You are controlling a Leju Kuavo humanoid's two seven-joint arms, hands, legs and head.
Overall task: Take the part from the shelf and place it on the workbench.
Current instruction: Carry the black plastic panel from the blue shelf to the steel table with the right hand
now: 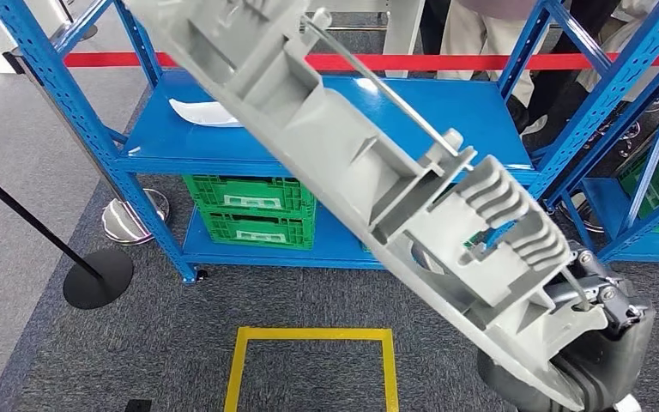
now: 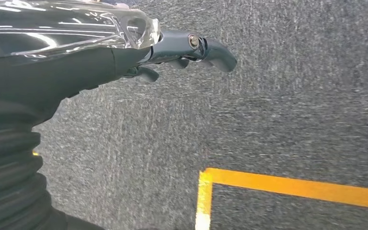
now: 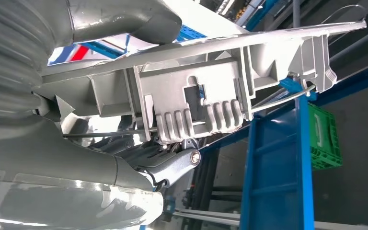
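A long grey ribbed plastic part [image 1: 369, 163] with a thin wire along it slants across the head view, lifted clear of the blue shelf [image 1: 446, 112]. My right hand [image 1: 596, 330] grips its lower end at the bottom right. In the right wrist view the same part [image 3: 206, 96] lies across my right hand [image 3: 139, 158], thumb above it and darker fingers curled beneath. My left hand [image 2: 172, 50] hangs over the grey carpet with its fingers loosely curled and nothing in them.
A white sheet [image 1: 202, 112] lies on the shelf's blue board. Green crates [image 1: 253, 210] stand on the lower level. A black stanchion base [image 1: 97, 276] and a red barrier tape [image 1: 446, 62] are near. Yellow floor tape [image 1: 309, 343] marks a square. People stand behind the shelf.
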